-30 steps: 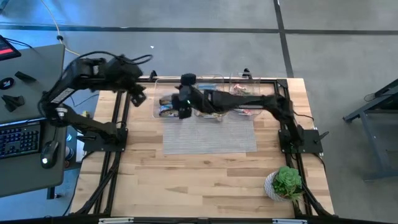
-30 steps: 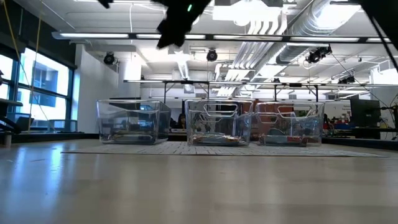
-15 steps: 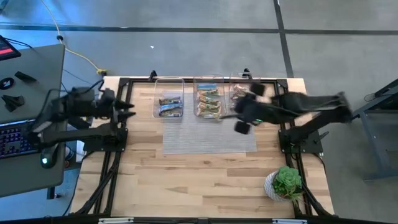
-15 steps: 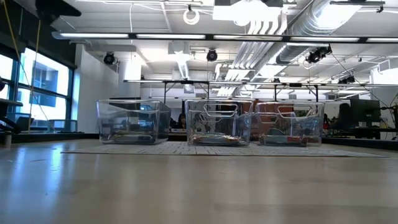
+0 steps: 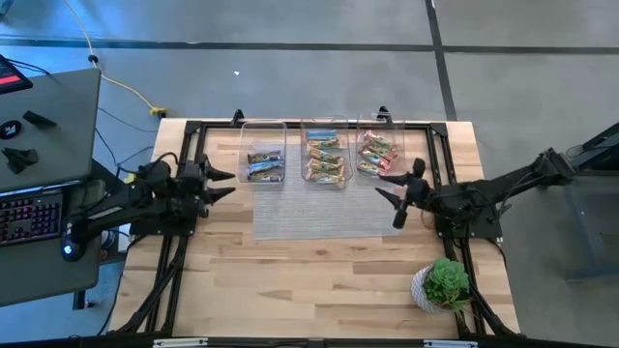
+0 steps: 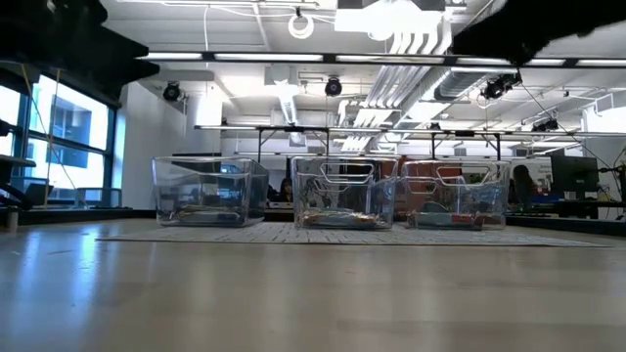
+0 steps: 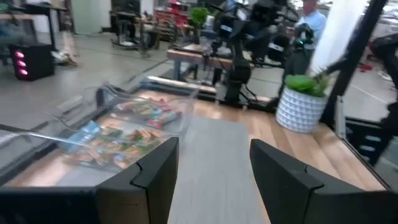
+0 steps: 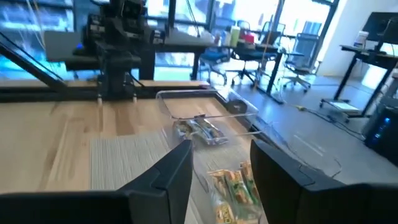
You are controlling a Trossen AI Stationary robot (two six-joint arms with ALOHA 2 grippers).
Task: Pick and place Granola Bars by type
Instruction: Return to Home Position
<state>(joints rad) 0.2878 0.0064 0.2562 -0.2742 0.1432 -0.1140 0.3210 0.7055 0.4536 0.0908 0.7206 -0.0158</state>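
Left gripper (image 5: 222, 184) and right gripper (image 5: 383, 185) drawn back from clear bins (image 5: 261, 124), fingers apart, holding nothing

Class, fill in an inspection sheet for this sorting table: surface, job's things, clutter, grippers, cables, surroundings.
Surface: wooden table with a grey mat in the middle; no bars lying loose.
Job's things: Granola Bars sorted into three clear bins: blue bars left, tan/green bars middle, red/pink bars right.
Clutter: potted plant at the near right corner.
Grippers: left gripper open, empty, at the table's left side; right gripper open, empty, by the mat's right edge.
Cables: yellow cable on the floor beyond the far left corner.
Surroundings: desk with keyboard left of the table.
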